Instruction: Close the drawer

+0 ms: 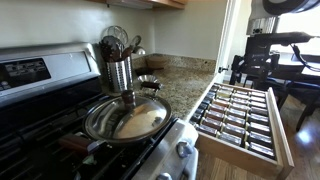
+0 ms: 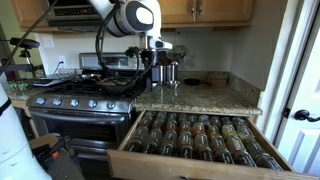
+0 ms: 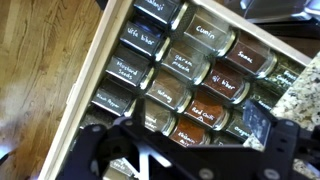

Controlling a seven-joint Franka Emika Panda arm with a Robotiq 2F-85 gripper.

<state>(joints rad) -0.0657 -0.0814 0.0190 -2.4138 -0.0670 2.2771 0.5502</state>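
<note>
The drawer (image 2: 190,168) is a wide, shallow light-wood drawer under the granite counter, pulled far out. It is filled with rows of small silver-lidded spice jars (image 2: 200,135). It also shows in an exterior view (image 1: 285,140) and in the wrist view, where its wooden rim (image 3: 95,75) runs diagonally. My gripper (image 3: 180,135) hangs above the jars near the counter edge, open and empty, touching nothing. In an exterior view the gripper (image 2: 155,58) is high above the counter, well above the drawer.
A stove (image 2: 80,100) stands beside the drawer, with a steel pan (image 1: 127,118) on a burner. A utensil holder (image 1: 119,72) stands on the granite counter (image 2: 200,98). Wood floor (image 3: 40,60) lies beyond the drawer front. A white door (image 2: 300,80) is nearby.
</note>
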